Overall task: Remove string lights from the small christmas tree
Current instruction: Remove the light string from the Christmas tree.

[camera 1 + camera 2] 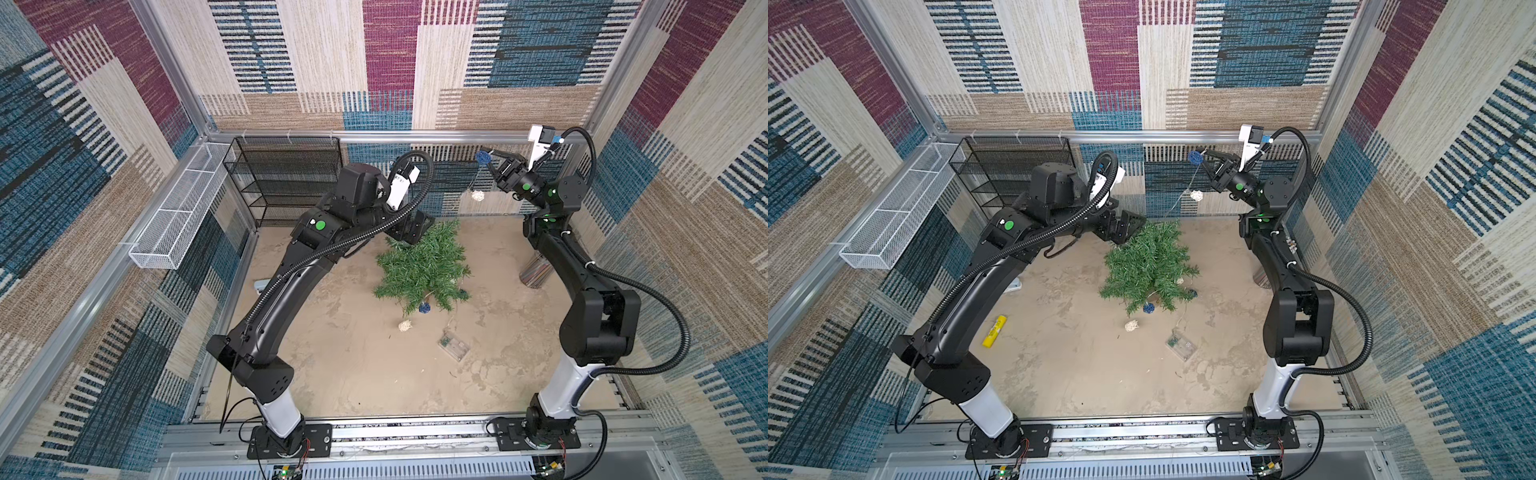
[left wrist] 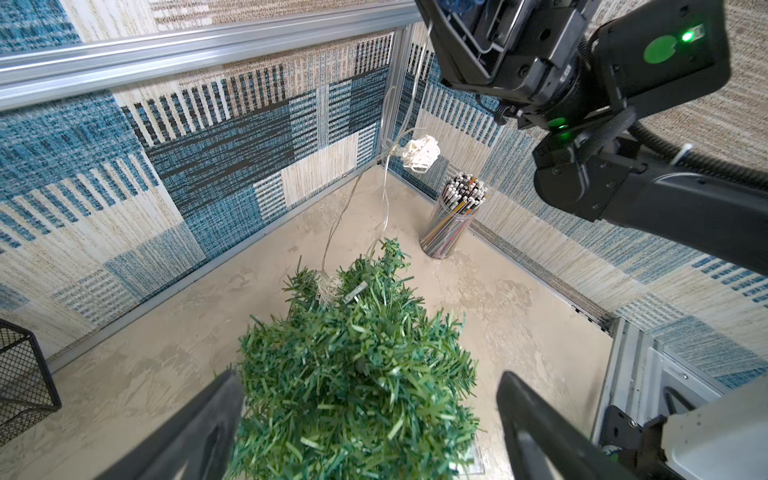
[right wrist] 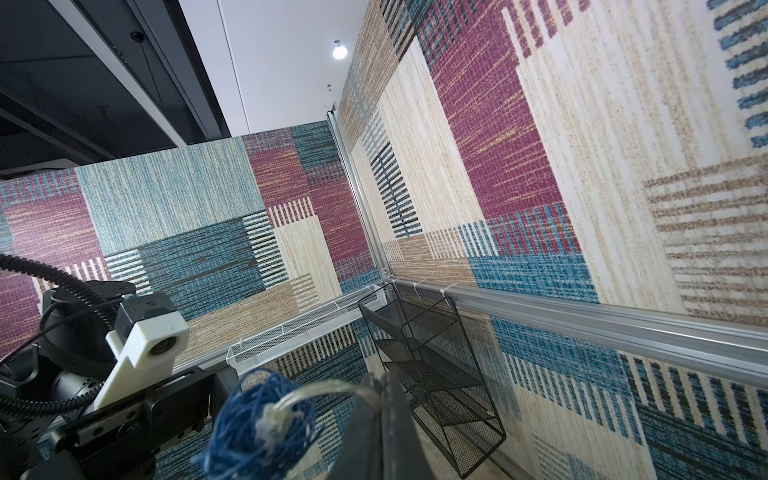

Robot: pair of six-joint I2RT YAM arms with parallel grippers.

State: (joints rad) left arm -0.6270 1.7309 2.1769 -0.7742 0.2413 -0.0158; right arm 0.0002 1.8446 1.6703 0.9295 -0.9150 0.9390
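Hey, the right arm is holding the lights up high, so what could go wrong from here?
1. The string lights run from the shut right fingers down into the small christmas tree, and the left fingers stand open above it: more pull may drag the tree.
2. The battery box lies on the table; its wire could snag in the branches.

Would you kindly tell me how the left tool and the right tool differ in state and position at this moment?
The left tool is open, while the right tool is shut on the wire of the string lights, beside a dark blue ball. The left tool sits a little lower, above the small christmas tree; the right tool is high up, with the wire hanging from it down to the tree. Both are black.
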